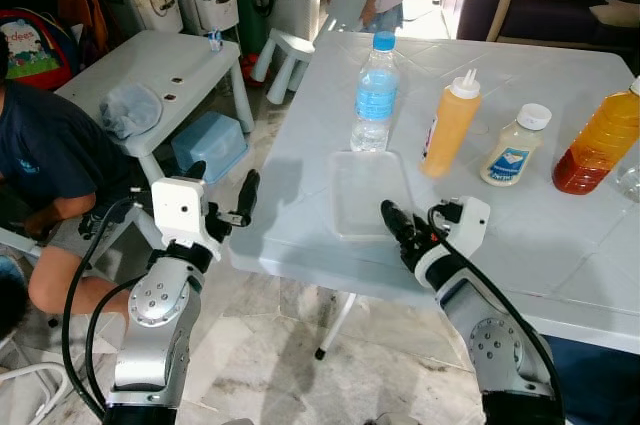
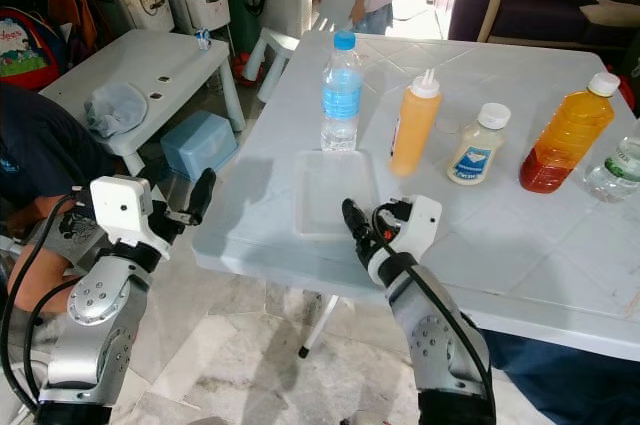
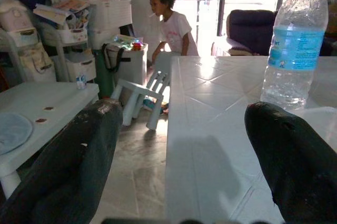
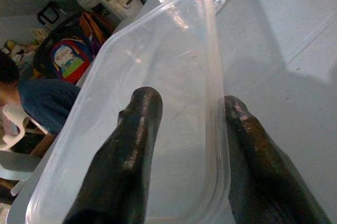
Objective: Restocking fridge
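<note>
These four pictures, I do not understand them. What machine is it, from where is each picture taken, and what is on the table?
It is a humanoid robot with two arms. The two wide pictures come from its head; the other two from a camera on each wrist. On the white table stand a water bottle, a yellow squeeze bottle, a small white jar and an orange-liquid bottle. The right gripper has its fingers on either side of a clear plastic container's rim, not closed. The left gripper is open beside the table.

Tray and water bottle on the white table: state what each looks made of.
The tray looks like thin clear plastic, glossy; the table shows through it, and the right gripper straddles its rim. The water bottle looks like clear plastic too, with a blue cap and label.
</note>
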Controlling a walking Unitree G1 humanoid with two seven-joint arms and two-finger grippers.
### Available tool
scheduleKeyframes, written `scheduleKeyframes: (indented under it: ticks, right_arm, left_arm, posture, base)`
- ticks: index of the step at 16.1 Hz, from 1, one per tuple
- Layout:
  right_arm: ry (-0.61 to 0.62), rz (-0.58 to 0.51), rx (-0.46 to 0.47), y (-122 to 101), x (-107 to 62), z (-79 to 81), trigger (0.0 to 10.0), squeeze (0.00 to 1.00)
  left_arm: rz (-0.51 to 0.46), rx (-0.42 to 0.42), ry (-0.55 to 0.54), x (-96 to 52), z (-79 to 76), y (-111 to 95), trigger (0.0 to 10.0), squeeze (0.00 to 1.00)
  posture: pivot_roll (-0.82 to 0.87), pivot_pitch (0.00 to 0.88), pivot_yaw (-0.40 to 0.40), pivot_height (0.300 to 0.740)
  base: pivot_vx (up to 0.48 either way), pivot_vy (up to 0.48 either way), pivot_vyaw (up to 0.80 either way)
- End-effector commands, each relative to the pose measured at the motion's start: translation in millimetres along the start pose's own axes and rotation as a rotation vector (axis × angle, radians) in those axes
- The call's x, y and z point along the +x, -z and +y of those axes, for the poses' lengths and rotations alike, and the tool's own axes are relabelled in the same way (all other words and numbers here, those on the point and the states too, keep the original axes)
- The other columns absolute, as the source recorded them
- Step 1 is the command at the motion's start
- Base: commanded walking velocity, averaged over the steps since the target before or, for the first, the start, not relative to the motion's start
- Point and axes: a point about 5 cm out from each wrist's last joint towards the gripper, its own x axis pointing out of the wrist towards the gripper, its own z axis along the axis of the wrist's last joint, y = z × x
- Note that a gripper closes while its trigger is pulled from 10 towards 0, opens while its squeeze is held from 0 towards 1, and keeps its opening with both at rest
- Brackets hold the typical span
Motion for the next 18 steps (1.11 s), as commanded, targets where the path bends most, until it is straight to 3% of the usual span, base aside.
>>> scheduleKeyframes:
  ticks: [1, 12, 17, 18]
  right_arm:
    - [0.076, 0.052, 0.004, 8.0, -0.6, -10.6, 0.0, 0.0]
    - [0.12, 0.054, 0.061, 1.3, 2.6, -9.8, 0.0, 0.0]
    - [0.093, 0.039, 0.078, -5.3, 4.1, 0.2, 0.0, 0.0]
    - [0.04, 0.007, 0.012, -13.6, 4.9, 10.2, 10.0, 0.0]
  left_arm:
    - [-0.005, 0.011, 0.007, 1.2, 0.4, -1.6, 10.0, 0.0]
    - [-0.004, 0.01, 0.004, 1.3, -0.4, -1.2, 10.0, 0.0]
    - [-0.001, 0.012, 0.003, 1.6, -0.3, -0.6, 10.0, 0.0]
    - [0.018, 0.03, -0.027, 2.4, 1.6, 1.8, 10.0, 0.0]
  posture:
    - [-0.01, 0.0, 0.032, 0.74]
    - [-0.01, 0.0, 0.03, 0.74]
    - [-0.01, 0.0, 0.031, 0.74]
    - [-0.01, 0.0, 0.03, 0.74]
  base:
    - [0.0, 0.0, 0.0]
    - [0.0, 0.0, 0.0]
    - [0.0, 0.0, 0.0]
    - [0.0, 0.0, 0.0]
